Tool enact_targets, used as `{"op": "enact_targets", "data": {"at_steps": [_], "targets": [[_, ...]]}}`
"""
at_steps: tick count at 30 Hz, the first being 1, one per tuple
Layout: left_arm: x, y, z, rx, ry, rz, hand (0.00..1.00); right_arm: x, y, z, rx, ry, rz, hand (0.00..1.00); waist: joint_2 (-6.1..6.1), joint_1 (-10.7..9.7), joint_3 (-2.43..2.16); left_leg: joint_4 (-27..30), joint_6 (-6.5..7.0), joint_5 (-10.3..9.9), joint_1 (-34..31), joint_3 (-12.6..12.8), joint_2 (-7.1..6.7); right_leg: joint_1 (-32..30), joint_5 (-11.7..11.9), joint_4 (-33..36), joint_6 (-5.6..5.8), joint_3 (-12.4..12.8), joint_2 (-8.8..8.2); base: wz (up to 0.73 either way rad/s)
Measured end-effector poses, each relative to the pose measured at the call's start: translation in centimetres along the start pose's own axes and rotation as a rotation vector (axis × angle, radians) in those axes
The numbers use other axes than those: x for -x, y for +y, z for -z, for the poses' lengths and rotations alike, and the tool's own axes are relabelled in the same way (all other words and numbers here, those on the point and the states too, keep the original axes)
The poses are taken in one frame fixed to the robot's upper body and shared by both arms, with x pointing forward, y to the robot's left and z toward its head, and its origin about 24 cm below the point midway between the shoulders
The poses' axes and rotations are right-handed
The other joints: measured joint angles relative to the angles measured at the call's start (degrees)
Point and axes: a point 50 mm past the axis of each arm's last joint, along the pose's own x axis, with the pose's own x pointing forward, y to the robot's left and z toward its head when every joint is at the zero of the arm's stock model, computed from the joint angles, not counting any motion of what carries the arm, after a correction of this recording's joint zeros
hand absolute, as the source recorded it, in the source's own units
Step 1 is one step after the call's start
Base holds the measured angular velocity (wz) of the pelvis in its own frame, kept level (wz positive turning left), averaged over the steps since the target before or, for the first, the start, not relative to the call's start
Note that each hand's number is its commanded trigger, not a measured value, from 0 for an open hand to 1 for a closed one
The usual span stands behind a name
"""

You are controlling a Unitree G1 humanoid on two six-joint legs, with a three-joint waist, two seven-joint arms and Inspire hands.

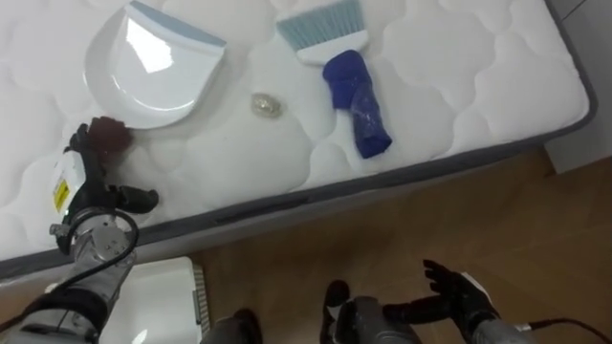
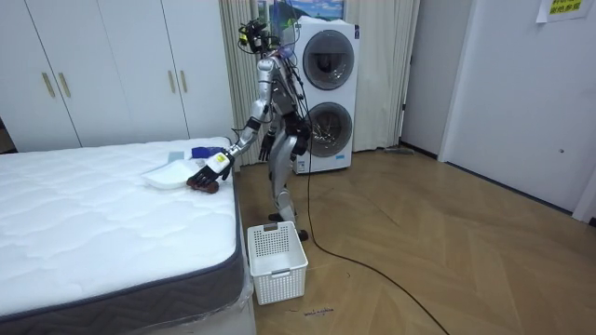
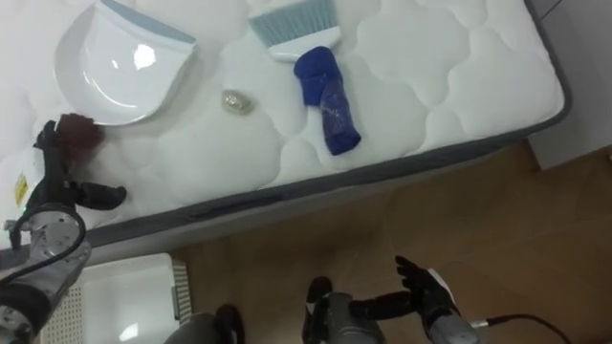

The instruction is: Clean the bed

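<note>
On the mattress (image 1: 459, 86), near left: left hand (image 1: 91, 186), fingers straight, thumb spread, tips touching a dark red lump (image 1: 113, 134), gripping nothing. Just beyond, white dustpan (image 1: 143, 67); right of it a small pale wad (image 1: 265, 105), then brush (image 1: 325, 33) and blue cloth (image 1: 359, 105). Near, over the floor (image 1: 535, 229): right hand (image 1: 459, 296), loosely open, empty. Basket (image 1: 163, 296) near left.
</note>
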Motion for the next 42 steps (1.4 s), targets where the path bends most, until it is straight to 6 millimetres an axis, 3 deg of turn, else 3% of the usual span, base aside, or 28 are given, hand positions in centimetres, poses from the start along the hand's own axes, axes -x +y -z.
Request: {"op": "enact_targets", "data": {"at_steps": [9, 20, 21, 22, 23, 33, 42], "targets": [[-1.3, 0.9, -1.4, 0.021, 0.015, 0.039, 0.0, 0.2, -0.5, -0.3, -0.021, -0.018, 0.001, 0.0, 0.69, -0.1, 0.19, 2.86, 0.46, -0.81, -2.1, 0.36, 0.19, -2.17, -0.23, 2.05, -0.04, 0.74, -0.42, -0.03], [-1.8, 1.3, -1.2, 0.051, 0.072, 0.094, 0.0, 0.5, -0.5, -0.6, 0.001, -0.041, -0.017, 0.0, 0.76, -0.51, 0.18, 3.16, 0.55, -0.76, -2.91, 0.43, 0.21, -2.69, -0.23, 2.34, 0.01, 0.43, -0.72, 0.01], [-1.9, 1.4, -1.3, 0.05, 0.074, 0.092, 0.07, 0.5, -0.5, -0.7, 0.001, -0.042, -0.019, 0.0, 0.76, -0.57, 0.18, 3.44, 0.6, -0.81, -3.28, 0.42, 0.33, -2.97, -0.24, 2.41, 0.01, 0.37, -0.65, 0.0], [-2.0, 1.6, -1.3, 0.048, 0.077, 0.092, 0.68, 0.4, -0.5, -0.7, 0.001, -0.043, -0.02, 0.0, 0.76, -0.72, 0.18, 3.67, 0.65, -0.85, -3.51, 0.39, 0.41, -3.11, -0.24, 2.51, 0.01, 0.31, -0.61, 0.0], [-2.0, 1.6, -1.3, 0.047, 0.08, 0.091, 1.0, 0.4, -0.5, -0.8, 0.001, -0.044, -0.021, 0.0, 0.76, -0.85, 0.18, 3.75, 0.67, -0.87, -3.55, 0.38, 0.42, -3.13, -0.24, 2.53, 0.01, 0.29, -0.61, 0.0], [-2.8, 3.8, -0.5, 0.017, 0.131, 0.059, 1.0, 0.4, -0.3, -0.9, 0.0, -0.033, -0.023, 0.0, 0.81, -1.26, 0.17, 3.91, 0.69, -0.95, -3.6, 0.65, 0.96, -3.14, -0.04, 2.21, -0.11, 0.41, 0.01, -0.02], [-2.7, 3.5, -0.3, -0.018, 0.161, 0.082, 1.0, 0.4, -0.2, -1.0, -0.001, -0.029, -0.017, 0.0, 0.85, -1.35, 0.15, 3.94, 0.65, -0.97, -3.64, 0.65, 0.97, -3.13, -0.04, 2.26, -0.1, 0.39, -0.02, 0.0]]}}
